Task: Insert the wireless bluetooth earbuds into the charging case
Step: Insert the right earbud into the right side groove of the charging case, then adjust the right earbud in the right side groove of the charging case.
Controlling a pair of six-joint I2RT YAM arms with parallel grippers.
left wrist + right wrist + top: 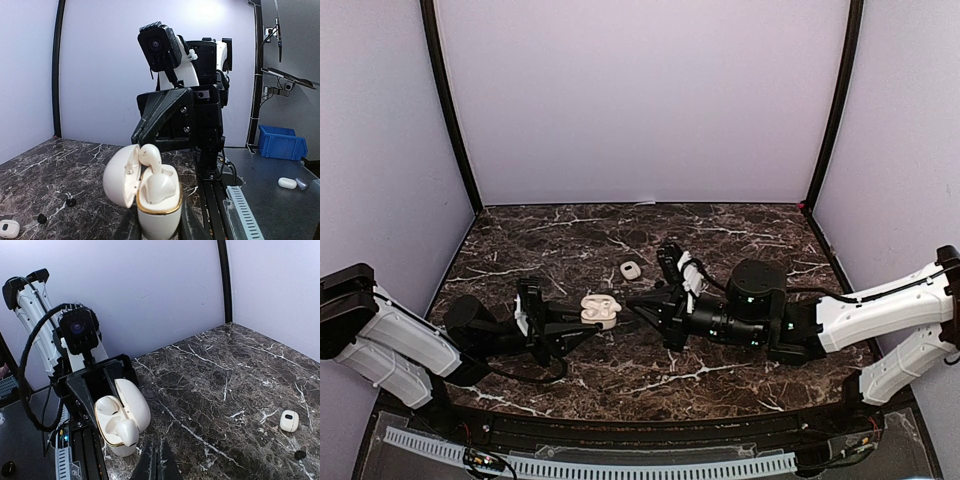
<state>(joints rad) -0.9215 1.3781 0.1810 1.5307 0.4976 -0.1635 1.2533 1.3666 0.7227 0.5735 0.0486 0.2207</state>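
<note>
Overhead looks down; wrist cameras (close, opposed) share case (159,220).

I work in a robot lab cell. Plain pale walls (640,100) on black posts (450,110) box in my marble-patterned surface (720,375). A slotted cable duct (620,467) runs along its near edge. Past the open side stands a grey bench (265,192) with a blue parts bin (282,142), and metal brackets (282,75) hang on the wall behind it. My facing arm carries a small black camera (157,46).
</note>
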